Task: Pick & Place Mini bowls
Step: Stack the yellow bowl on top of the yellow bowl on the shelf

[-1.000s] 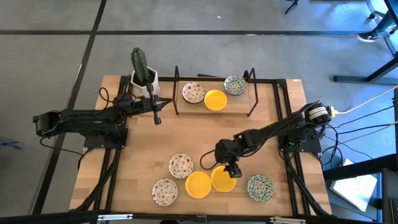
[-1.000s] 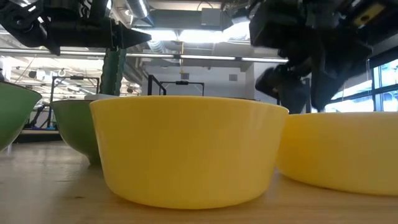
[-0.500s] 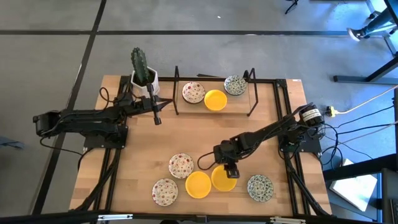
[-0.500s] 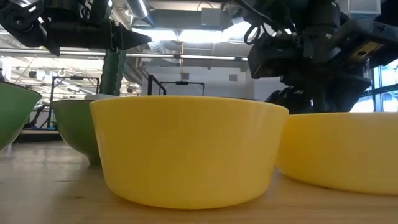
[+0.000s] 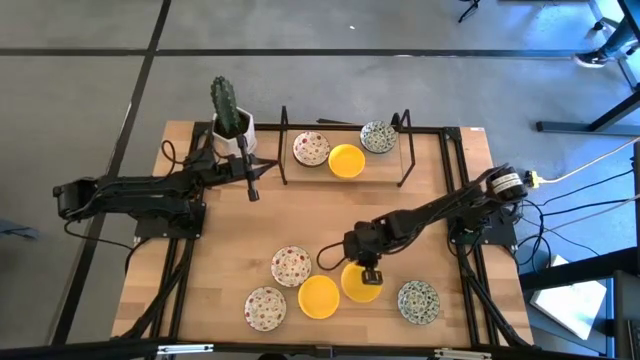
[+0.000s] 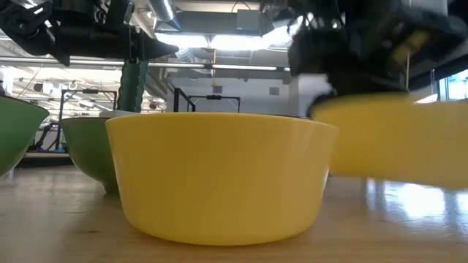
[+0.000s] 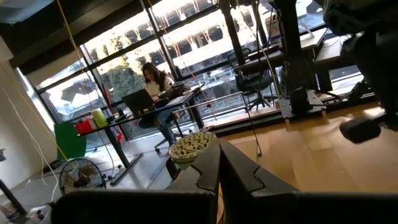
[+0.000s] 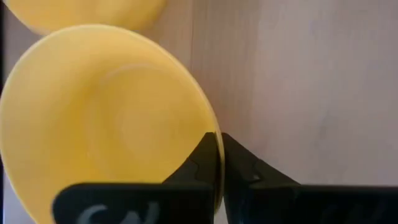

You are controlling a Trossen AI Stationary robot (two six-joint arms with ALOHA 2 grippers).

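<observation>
My right gripper (image 5: 368, 272) is shut on a plain yellow mini bowl (image 5: 362, 285) near the table's front. Beside it stand another yellow bowl (image 5: 319, 297), two red-speckled bowls (image 5: 291, 266) (image 5: 265, 308) and a green-blue patterned bowl (image 5: 418, 300), all resting on their bases. Three more bowls, red-speckled (image 5: 311, 148), yellow (image 5: 347, 160) and green-blue (image 5: 377, 136), sit inside the black wire rack (image 5: 405, 160) at the back. My left gripper (image 5: 252, 190) hangs shut above the table's far left, holding nothing. My right gripper pinches the yellow bowl's rim (image 8: 206, 122) on its far side, one finger inside the bowl and one outside. The fingers (image 8: 202, 155) slant down from the far side. The bowl (image 6: 395, 139) hangs clear of the table with bare wood showing under it.
A white pot with a cactus (image 5: 232, 122) stands at the far left corner, close to my left gripper. Bare wood lies between the rack and the near group of bowls. Black rails (image 5: 455, 180) run along the table's right side.
My right gripper has shut on the yellow bowl's rim; a second ago its fingers stood open over that rim. The bowl, which rested on the table, has come up off the wood.
</observation>
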